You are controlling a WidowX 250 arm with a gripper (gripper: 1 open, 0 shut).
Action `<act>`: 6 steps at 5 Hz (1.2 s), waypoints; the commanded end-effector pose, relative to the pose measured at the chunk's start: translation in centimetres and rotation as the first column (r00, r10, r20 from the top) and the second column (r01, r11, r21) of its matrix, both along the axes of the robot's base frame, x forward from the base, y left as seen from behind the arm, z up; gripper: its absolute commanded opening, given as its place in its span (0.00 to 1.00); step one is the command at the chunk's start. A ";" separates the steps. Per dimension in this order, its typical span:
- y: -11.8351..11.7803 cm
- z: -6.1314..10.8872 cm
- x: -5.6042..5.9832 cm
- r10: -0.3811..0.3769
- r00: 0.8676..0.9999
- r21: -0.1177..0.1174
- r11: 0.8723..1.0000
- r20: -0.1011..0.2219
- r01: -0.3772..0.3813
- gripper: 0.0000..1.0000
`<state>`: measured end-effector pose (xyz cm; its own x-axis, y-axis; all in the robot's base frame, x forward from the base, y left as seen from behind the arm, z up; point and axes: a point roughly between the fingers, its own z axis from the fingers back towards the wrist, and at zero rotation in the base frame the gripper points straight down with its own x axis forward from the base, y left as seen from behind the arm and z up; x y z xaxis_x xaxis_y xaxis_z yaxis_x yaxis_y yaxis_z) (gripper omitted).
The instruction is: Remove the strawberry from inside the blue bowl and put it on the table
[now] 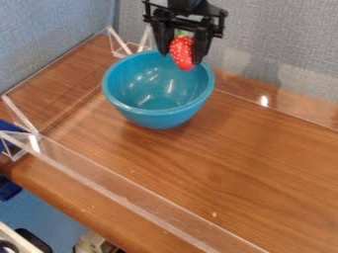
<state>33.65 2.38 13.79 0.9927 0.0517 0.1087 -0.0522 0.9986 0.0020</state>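
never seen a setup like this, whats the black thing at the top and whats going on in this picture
The black thing is the gripper of a robot arm, reaching straight down from above. The single camera looks down at an angle across a brown wooden table fenced by low clear plastic walls. On the table sits a round blue bowl, which now looks empty. The gripper is shut on a small red toy strawberry, held above the bowl's far right rim, not touching it.

Black gripper (185,47) pointing straight down from the top edge, jaws clamped on the strawberry (184,52)
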 end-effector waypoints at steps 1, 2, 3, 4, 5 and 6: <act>-1.0 2.6 -0.4 -0.036 0.997 0.010 0.999 0.075 0.035 0.00; -1.5 2.5 -0.6 -0.049 0.996 0.011 0.999 0.071 0.048 0.00; -1.9 2.3 -0.8 -0.062 0.996 0.013 0.998 0.066 0.062 0.00; -2.5 2.2 -1.2 -0.079 0.995 0.014 0.997 0.061 0.079 0.00; -3.1 2.3 -1.6 -0.099 0.993 0.015 0.995 0.059 0.098 0.00; -4.2 2.3 -2.2 -0.134 0.989 0.014 0.991 0.055 0.133 0.00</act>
